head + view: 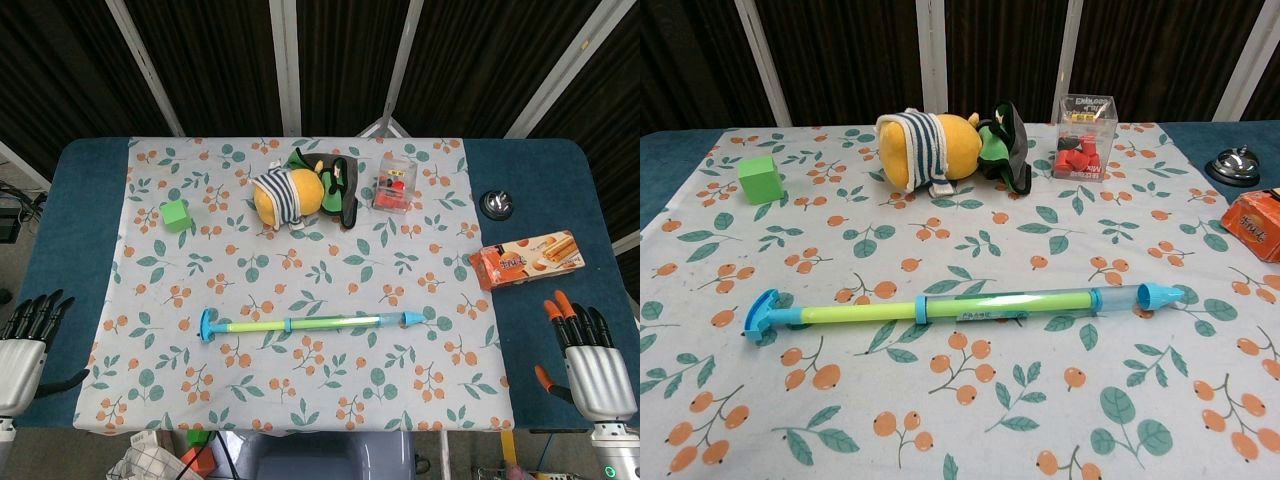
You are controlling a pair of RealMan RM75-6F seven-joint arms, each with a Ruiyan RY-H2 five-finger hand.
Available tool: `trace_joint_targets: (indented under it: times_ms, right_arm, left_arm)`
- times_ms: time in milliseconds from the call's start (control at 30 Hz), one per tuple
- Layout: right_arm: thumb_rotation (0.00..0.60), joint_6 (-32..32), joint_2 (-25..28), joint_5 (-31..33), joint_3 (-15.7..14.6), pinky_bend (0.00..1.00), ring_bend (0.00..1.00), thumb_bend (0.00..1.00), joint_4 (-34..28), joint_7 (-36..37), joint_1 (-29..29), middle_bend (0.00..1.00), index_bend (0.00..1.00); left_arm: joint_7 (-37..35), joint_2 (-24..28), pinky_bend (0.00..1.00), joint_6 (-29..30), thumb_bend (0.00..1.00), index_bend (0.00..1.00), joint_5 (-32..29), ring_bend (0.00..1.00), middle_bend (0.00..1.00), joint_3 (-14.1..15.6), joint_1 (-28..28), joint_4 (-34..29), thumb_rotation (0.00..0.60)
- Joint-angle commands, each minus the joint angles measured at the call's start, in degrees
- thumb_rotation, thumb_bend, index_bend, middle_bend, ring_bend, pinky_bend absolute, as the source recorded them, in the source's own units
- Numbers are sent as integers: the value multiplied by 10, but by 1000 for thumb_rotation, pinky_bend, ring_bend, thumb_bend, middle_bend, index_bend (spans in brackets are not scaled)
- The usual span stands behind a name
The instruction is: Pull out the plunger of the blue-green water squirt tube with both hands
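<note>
Lying across the floral tablecloth, the blue-green water squirt tube ran left to right, T-handle at the left, nozzle at the right. The left hand and right hand hovered empty, fingers spread, at the table's edges.

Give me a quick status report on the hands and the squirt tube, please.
Left hand and right hand open, at the table's near corners. Squirt tube flat mid-cloth, untouched, handle toward the left. Nothing in the way.
</note>
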Motion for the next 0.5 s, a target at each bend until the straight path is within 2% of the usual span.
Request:
trace_joint_targets:
  times_ms: [33, 300, 500]
  right_arm:
    - [600, -2, 0, 0, 2, 0, 0, 308, -1, 0, 0, 0, 0]
    - [600, -15, -3, -12, 4, 0, 0, 308, -8, -3, 3, 0, 0]
    - [600, -32, -6, -12, 7, 0, 0, 309, -14, -10, 8, 0, 0]
  left_arm:
    - [3, 1, 0, -5, 143, 51, -1, 0, 0, -3, 2, -1, 600]
    - [28, -2, 0, -44, 162, 132, -16, 0, 1, -21, -12, -19, 600]
    - [123, -27, 0, -122, 224, 283, -77, 0, 80, -70, -67, -54, 600]
